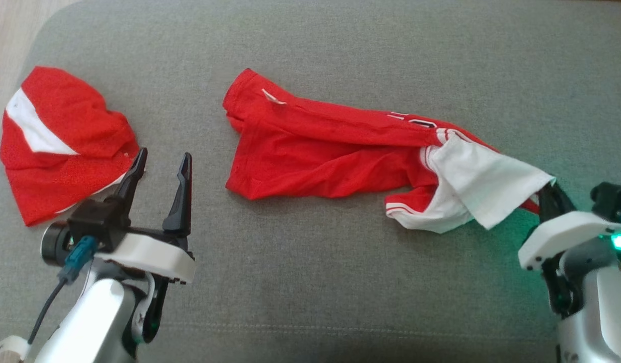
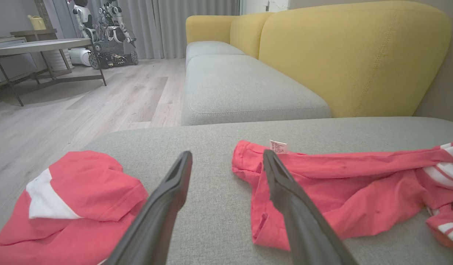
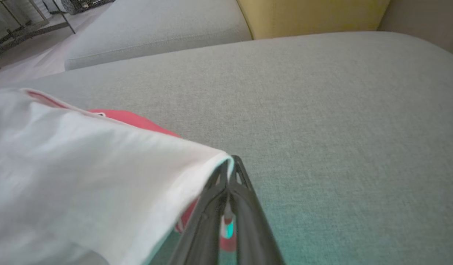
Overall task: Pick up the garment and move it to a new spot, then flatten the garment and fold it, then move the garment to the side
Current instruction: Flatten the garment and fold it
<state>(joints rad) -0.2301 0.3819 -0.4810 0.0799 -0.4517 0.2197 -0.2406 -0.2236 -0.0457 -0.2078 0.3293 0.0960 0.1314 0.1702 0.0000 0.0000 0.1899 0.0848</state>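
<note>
We are seeing soft, even light casting only faint shadows under the garment (image 1: 330,151), a green glow spilling onto the grey cushion (image 3: 322,110) just beside the right gripper (image 3: 230,164), and the garment's white part nearest that gripper blurring out of focus.

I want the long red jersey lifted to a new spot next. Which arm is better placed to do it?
Right. The right gripper has its jaws shut on the white sleeve of the jersey. The left gripper hangs open above the grey cushion, between jersey and other red garment, holding nothing.
</note>
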